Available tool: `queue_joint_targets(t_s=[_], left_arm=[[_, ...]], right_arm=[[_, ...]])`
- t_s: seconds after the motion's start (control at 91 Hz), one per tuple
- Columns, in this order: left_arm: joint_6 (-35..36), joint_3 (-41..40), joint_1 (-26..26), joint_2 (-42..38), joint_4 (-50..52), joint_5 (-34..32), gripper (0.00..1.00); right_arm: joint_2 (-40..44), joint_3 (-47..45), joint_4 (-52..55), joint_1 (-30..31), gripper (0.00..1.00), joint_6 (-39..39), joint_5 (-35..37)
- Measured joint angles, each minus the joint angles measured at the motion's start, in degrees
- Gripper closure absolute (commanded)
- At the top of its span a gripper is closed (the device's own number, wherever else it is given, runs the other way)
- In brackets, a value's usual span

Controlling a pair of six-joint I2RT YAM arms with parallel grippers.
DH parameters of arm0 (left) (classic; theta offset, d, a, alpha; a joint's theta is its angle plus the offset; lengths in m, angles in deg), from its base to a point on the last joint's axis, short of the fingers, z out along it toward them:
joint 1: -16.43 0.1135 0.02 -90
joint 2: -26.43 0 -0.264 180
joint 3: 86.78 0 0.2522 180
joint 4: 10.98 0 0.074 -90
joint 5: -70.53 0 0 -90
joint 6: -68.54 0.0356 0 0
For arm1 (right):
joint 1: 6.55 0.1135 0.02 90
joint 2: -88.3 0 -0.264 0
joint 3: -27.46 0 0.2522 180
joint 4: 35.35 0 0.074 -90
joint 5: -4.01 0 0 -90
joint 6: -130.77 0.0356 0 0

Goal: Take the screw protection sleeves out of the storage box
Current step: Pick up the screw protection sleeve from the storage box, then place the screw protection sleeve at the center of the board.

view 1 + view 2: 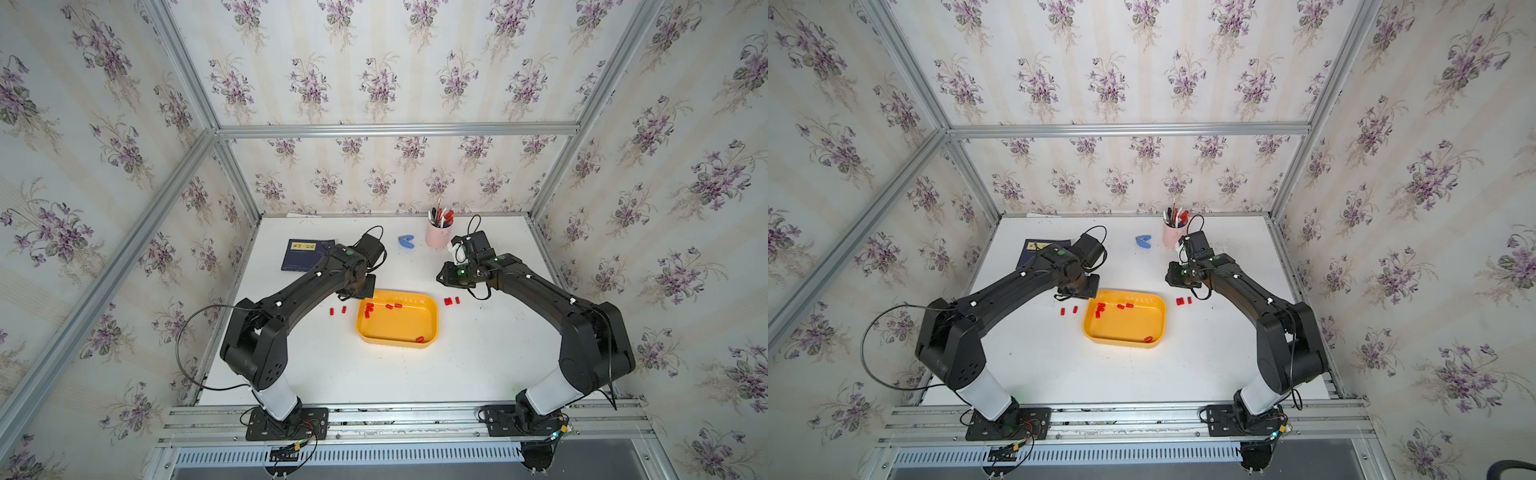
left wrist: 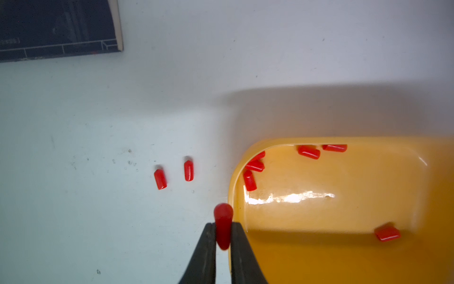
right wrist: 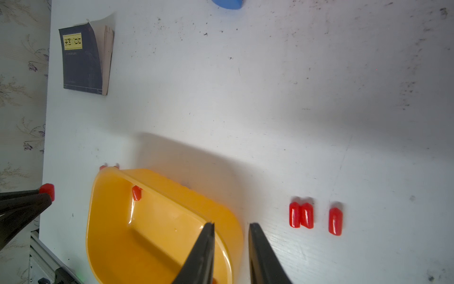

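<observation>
A: How far along am I?

B: About halfway, I think. Your table (image 1: 374,374) has the yellow box (image 1: 399,328) in the middle, and the box is not empty yet.

A: What are my claws doing?

B: Your left claw (image 2: 223,225) is pinched on one red sleeve (image 2: 222,214). It hangs right by the box's left rim. I cannot tell if it is past the rim yet. Your right claw (image 3: 232,224) has its tips a little apart, with nothing between them. It hangs over the box's right rim.

A: What is done, then?

B: Five sleeves lie out on the table. Two (image 2: 188,170) are just left of the box. Three (image 3: 335,221) are just right of it, and two of those three touch.

A: And what is left?

B: Six sleeves (image 2: 309,152) are in the box. Three are bunched in the far left corner, two lie by the far wall, and one sits alone near the near right corner. I think you set down the one you hold, then go back for those six.

A: Count it all for me.

B: One table. One box. Two claws. Twelve sleeves: six in the box, five on the table, one in your left claw.
</observation>
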Motion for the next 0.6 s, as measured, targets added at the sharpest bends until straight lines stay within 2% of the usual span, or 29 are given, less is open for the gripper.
queue_joint_targets(t_s=[0.231, 0.604], left_arm=[[0.35, -7.19, 5.92, -1.53, -0.63, -0.96, 0.83], [0.48, -10.25, 8.59, 5.27, -5.64, -1.7, 0.83]], right_arm=[[-0.44, 0.0, 0.0, 0.0, 0.71, -0.24, 0.0], [-0.74, -0.5, 0.24, 0.0, 0.71, -1.2, 0.04]])
